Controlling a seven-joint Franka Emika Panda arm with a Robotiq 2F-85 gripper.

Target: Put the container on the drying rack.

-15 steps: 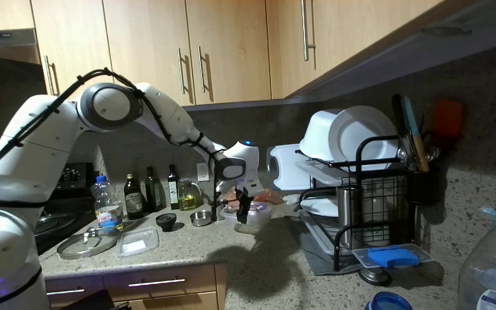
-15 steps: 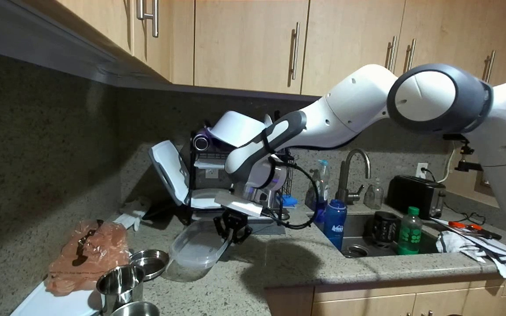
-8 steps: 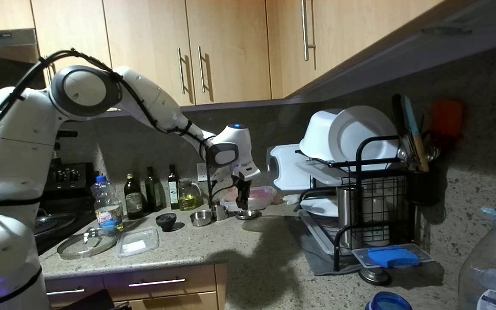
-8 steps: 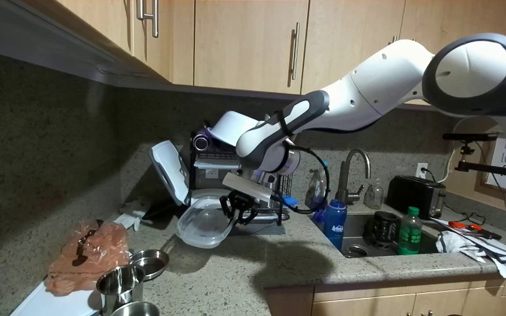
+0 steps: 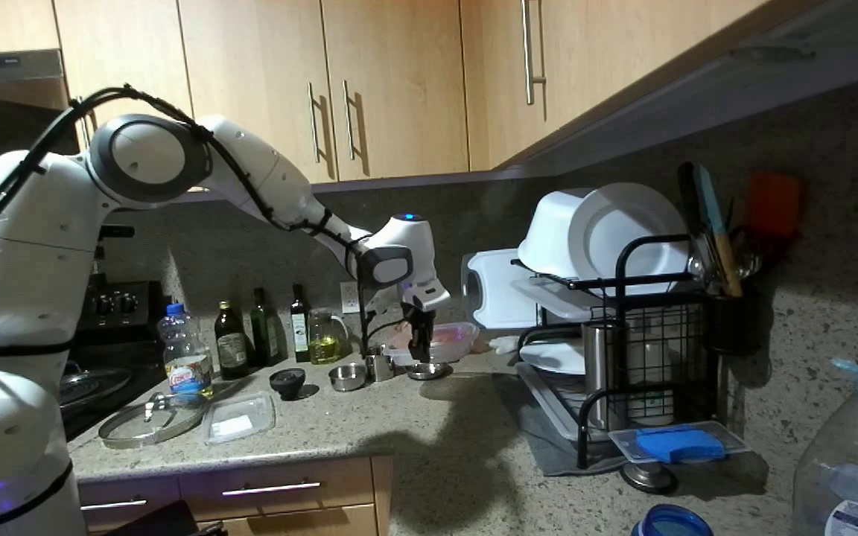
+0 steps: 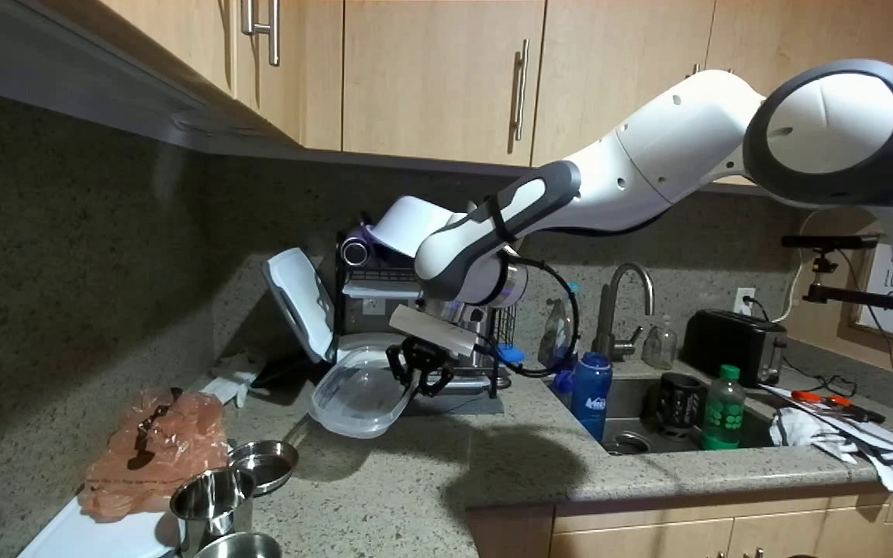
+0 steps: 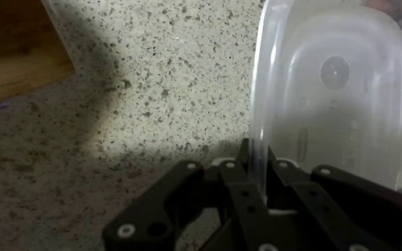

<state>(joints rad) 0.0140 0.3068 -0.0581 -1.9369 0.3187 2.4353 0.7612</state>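
The container is a clear plastic tub (image 6: pixel 357 395); it also shows in an exterior view (image 5: pixel 453 344) and in the wrist view (image 7: pixel 340 80). My gripper (image 7: pixel 258 157) is shut on one side wall of the tub, with a finger on each side of it. The gripper shows in both exterior views (image 5: pixel 420 350) (image 6: pixel 419 372). The tub hangs tilted above the counter, apart from it. The drying rack (image 5: pixel 621 313) is black wire with dishes on two levels. In an exterior view the rack (image 6: pixel 339 298) stands behind the arm and is partly hidden by it.
A white bowl (image 5: pixel 548 234) and a white plate (image 5: pixel 626 231) fill the rack's top. A white board (image 6: pixel 299 302) leans at its side. Metal pans (image 6: pixel 264 465), a metal cup (image 6: pixel 212 504) and an orange bag (image 6: pixel 156 449) stand near the tub. Bottles (image 5: pixel 232 350) line the wall.
Over the last second the arm has risen, lifting the tub off the counter. Since half a second ago almost nothing has moved.
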